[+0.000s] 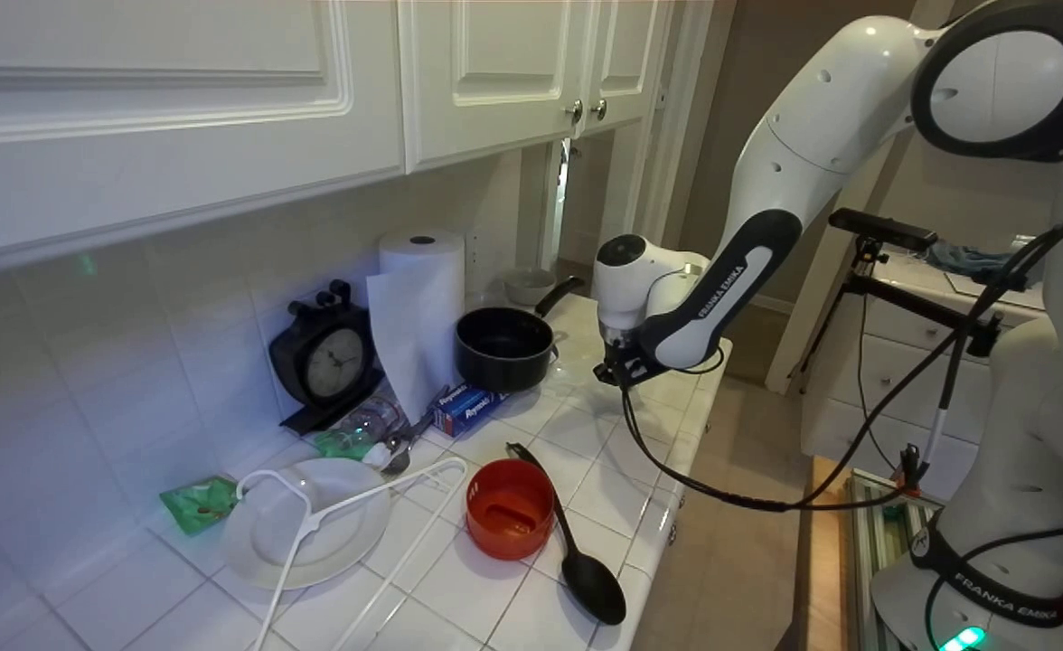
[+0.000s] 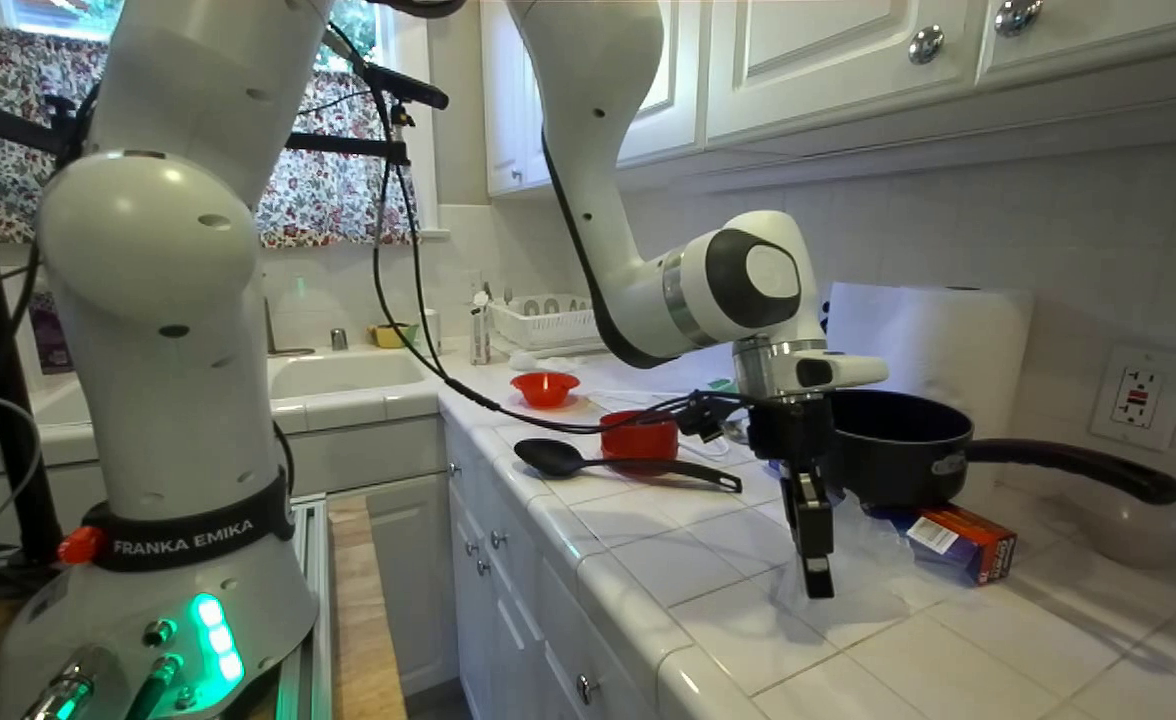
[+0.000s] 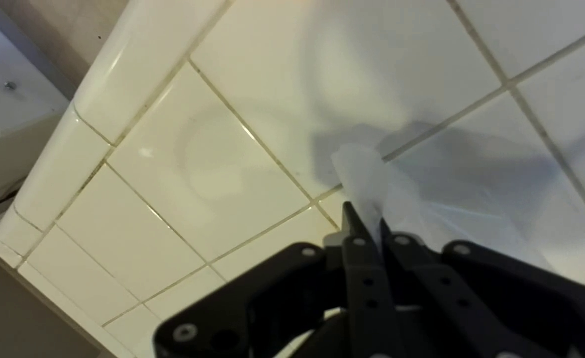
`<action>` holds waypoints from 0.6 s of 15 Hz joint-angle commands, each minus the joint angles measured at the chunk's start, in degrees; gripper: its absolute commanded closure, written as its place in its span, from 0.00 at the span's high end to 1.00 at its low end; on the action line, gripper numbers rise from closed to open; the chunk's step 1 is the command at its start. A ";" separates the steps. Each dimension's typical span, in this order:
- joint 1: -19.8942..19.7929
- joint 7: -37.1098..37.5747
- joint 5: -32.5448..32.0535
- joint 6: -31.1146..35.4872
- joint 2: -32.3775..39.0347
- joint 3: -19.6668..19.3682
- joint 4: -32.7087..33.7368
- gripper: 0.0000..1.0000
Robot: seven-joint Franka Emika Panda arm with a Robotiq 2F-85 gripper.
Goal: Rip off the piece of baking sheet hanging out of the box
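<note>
The baking sheet box [image 1: 468, 409] is a blue Reynolds carton on the counter. It also shows in an exterior view with its orange end [image 2: 988, 552]. A thin, translucent baking sheet [image 2: 873, 565] hangs from the box's side over the tiles. In the wrist view the sheet [image 3: 364, 171] is bunched between my fingertips and spreads to the right. My gripper [image 3: 367, 216] points down, nearly shut, with the sheet pinched between the fingers. In an exterior view the gripper [image 2: 818, 590] is close above the counter, beside the box. The sheet's join to the box is unclear.
A black pot [image 1: 504, 348] rests on or against the box, its handle [image 2: 1073, 465] sticking out. A paper towel roll [image 1: 423, 298] stands behind. A red cup [image 1: 509, 509], black spoon [image 1: 593, 583], plate [image 1: 251, 551] and hanger [image 1: 315, 520] lie further along. The counter edge [image 3: 96, 119] is near.
</note>
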 commanded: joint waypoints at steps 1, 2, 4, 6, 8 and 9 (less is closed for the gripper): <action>-1.04 3.17 -4.12 -1.36 -3.60 -0.73 -1.70 0.03; -1.45 3.67 -4.90 -1.51 -4.13 -0.88 -1.85 0.03; -2.54 4.94 -6.38 -1.91 -5.16 -0.84 -2.24 0.03; -4.02 5.79 -7.55 -2.36 -5.88 -0.26 -2.64 0.03; -5.55 5.95 -7.81 -2.64 -6.72 0.55 -3.48 0.03; -6.11 6.36 -8.21 -2.70 -7.08 0.65 -4.02 0.03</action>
